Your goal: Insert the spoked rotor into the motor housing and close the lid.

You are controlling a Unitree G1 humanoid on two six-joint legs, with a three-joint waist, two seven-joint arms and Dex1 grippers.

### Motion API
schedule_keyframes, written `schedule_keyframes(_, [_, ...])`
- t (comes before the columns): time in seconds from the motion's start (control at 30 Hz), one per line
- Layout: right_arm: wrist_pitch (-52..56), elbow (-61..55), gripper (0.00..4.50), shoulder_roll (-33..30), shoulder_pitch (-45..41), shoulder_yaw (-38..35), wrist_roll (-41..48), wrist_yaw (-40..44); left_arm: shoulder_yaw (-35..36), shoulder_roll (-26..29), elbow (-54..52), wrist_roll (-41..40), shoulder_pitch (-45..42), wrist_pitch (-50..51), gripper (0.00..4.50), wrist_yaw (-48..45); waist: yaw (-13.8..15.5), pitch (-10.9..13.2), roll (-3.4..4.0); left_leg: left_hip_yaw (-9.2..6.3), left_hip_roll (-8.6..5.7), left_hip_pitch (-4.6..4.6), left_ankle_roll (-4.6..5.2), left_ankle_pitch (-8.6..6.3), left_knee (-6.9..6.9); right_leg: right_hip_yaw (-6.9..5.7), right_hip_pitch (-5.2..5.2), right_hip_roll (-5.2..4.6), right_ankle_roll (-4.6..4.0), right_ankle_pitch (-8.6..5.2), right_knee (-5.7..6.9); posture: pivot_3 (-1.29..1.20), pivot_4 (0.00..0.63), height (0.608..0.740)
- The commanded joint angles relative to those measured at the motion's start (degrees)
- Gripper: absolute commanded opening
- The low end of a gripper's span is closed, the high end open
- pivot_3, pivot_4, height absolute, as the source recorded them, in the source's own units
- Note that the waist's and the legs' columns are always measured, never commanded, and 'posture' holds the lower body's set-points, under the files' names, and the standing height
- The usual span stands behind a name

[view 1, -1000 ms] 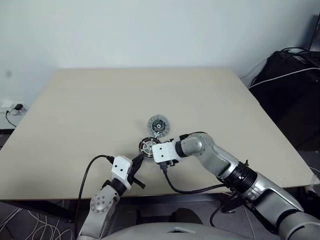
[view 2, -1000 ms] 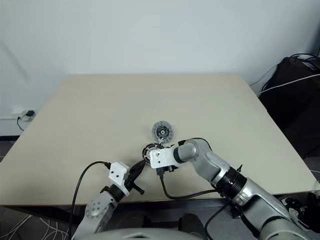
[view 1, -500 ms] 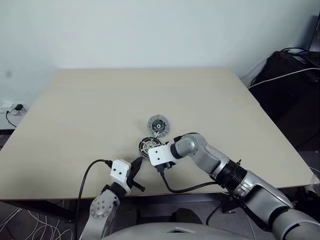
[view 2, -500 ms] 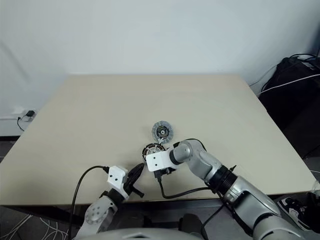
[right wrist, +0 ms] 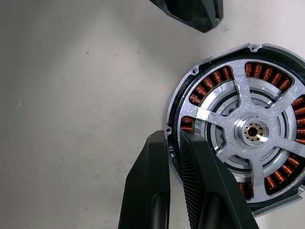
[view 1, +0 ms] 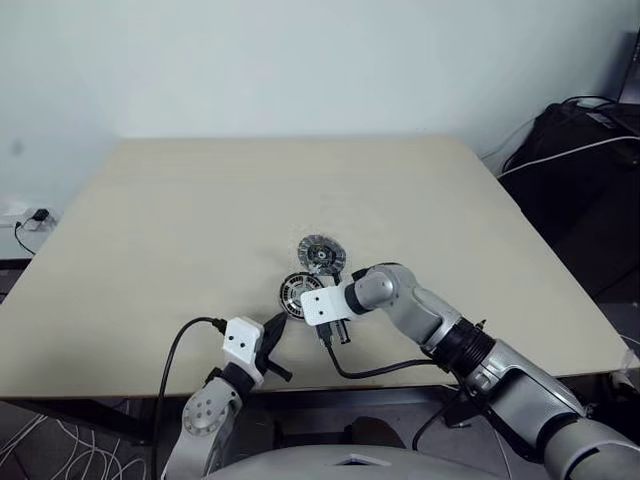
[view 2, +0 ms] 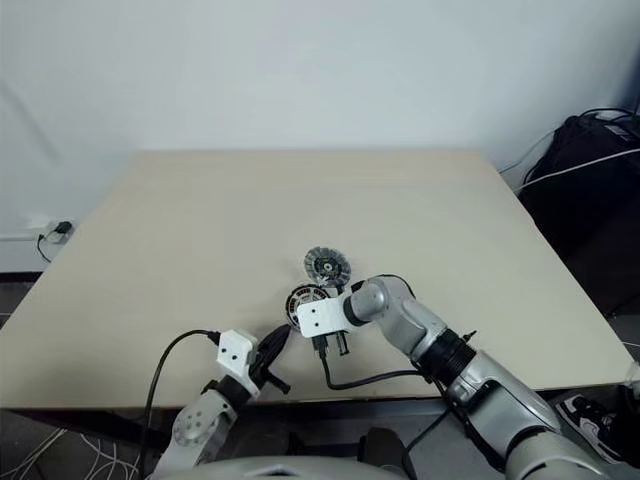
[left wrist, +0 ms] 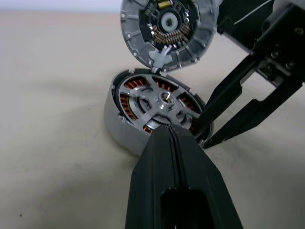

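The motor housing (right wrist: 217, 76) lies on the table with its copper windings showing. The spoked rotor (right wrist: 252, 131) sits inside it, silver spokes up. My right gripper (right wrist: 172, 136) is shut on the housing's rim, one finger outside the wall and one inside. The lid (left wrist: 167, 28) stands tilted just behind the housing (left wrist: 119, 129), its patterned inner face showing. My left gripper (left wrist: 167, 130) is shut and empty, with its tip just short of the housing's near edge. In the head view the lid (view 1: 321, 254) and housing (view 1: 295, 292) sit near the table's front middle.
The pale wooden table (view 1: 200, 210) stretches bare to the left, right and back of the parts. A black cable (view 1: 370, 372) hangs from my right wrist over the front edge. Dark bags and cables (view 1: 590, 150) lie beyond the table's right side.
My right gripper's fingers have closed onto the housing rim. The lid is still just behind the housing. The left gripper has stayed put.
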Motion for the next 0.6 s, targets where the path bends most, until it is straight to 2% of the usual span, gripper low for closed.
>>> schedule_keyframes(0.03, [2.23,-4.13,0.11,-1.2,1.74,-4.19,1.57,-0.62,-0.55,-0.43,-1.16,-0.2,-1.25,-0.49,0.0,-0.36,0.08,0.0,0.0,0.0,0.0,-0.01,0.0,0.0,0.0,0.0,0.0,0.0,0.0,0.0,-0.01,0.0,0.0,0.74])
schedule_keyframes(0.4, [21.32,-34.05,0.11,-9.59,22.97,-16.94,10.32,-1.7,-0.97,-0.67,-0.79,-0.64,-1.24,-0.02,0.0,-0.59,0.71,0.0,0.01,-0.01,0.0,-0.51,0.01,0.0,0.0,-0.03,-0.36,-0.03,0.0,0.0,-0.27,0.0,0.0,0.74])
schedule_keyframes(0.6, [35.14,-42.38,0.11,-4.17,29.57,-21.23,12.52,-11.03,-1.52,-0.7,-0.82,-0.95,-1.58,1.08,0.0,-1.39,0.61,0.02,0.0,-0.02,0.01,-0.47,0.02,-0.01,0.02,-0.08,-0.35,0.0,0.01,0.0,-0.17,0.0,0.0,0.74])
